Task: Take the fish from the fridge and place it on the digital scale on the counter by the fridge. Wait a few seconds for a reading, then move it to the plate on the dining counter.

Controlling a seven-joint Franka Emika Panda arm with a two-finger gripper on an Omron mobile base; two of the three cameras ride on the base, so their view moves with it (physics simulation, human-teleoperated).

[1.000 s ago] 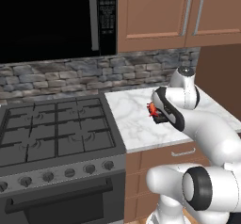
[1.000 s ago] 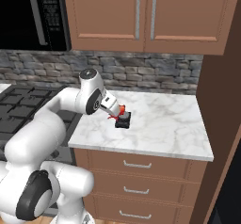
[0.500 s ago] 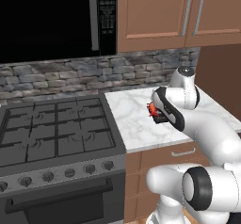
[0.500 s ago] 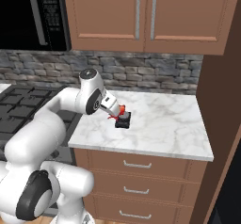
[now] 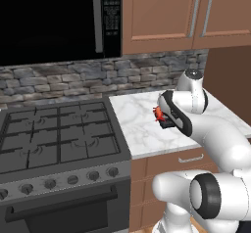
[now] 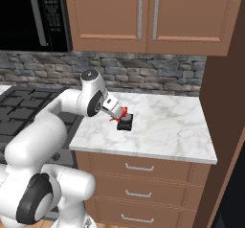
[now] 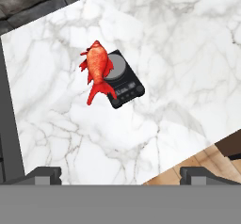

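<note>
The fish (image 7: 97, 70) lies on the scale (image 7: 124, 79), its red-orange body across one edge of the dark device and its tail hanging over onto the marble. In the hand view the fish covers the side of the scale toward the stone wall, and part of the round weighing pad, while the rest of the pad and the small display strip stay bare. The scale sits flat on the counter (image 7: 188, 53), well in from the front edge.

The gripper (image 7: 120, 173) hangs above the counter with its 2 dark fingertips (image 7: 44, 175) spread wide apart (nothing between them), and it touches neither fish nor scale. Both things sit well ahead of the tips in that view.

From the right base view the fish (image 6: 123, 113) and scale (image 6: 126, 122) appear just beyond the end of the arm, near the left part of the counter (image 6: 167, 126), above the wooden drawers (image 6: 143, 167). In the left base view the fish (image 5: 158, 113) peeks out as a red spot beside the arm, with a sliver of the scale (image 5: 166, 124) below it. A stove (image 5: 54, 139) stands to the left of the counter (image 5: 135, 124), and a stone backsplash (image 5: 73, 78) runs behind both.
</note>
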